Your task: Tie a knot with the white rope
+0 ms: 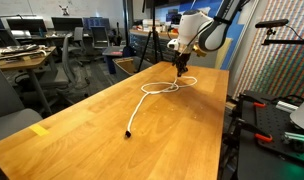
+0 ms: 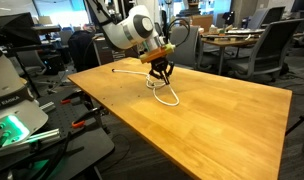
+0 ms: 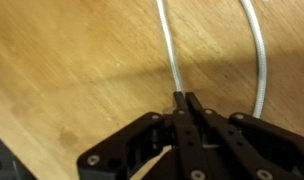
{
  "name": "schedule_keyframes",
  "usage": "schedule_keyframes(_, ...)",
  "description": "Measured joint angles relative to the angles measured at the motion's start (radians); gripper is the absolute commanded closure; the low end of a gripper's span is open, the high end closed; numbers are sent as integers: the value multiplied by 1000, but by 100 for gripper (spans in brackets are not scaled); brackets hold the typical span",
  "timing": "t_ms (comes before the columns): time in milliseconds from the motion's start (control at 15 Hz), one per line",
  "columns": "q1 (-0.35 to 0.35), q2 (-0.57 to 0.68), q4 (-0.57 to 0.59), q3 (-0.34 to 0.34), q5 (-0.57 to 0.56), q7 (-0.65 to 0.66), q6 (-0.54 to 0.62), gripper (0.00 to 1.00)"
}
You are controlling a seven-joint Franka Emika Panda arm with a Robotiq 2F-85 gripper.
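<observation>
Gripper [image 3: 183,103] clamped on white rope [image 3: 170,45], nr table [image 1: 82,130] far edge, wide open wood twd cam

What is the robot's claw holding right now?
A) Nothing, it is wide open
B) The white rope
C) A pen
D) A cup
B: in the wrist view the gripper has its fingers pressed together on a strand of the white rope, which runs away from it across the wooden table.
</observation>
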Motion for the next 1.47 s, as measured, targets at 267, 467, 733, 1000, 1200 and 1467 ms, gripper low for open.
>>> schedule_keyframes(267, -8, -173, -53, -133, -35, 57, 40, 93)
schedule_keyframes(467, -62, -265, -74, -221, -24, 68, 40, 94)
schedule_keyframes(733, -144, -290, -97, -218, 95, 97, 58, 70)
schedule_keyframes(1000, -147, -290, -166, -160, 205, 140, 99, 42)
schedule_keyframes(1200, -127, -292, -215, -125, 206, 145, 115, 20)
schedule_keyframes(1467, -33, -306, -221, -177, -71, 224, 89, 0)
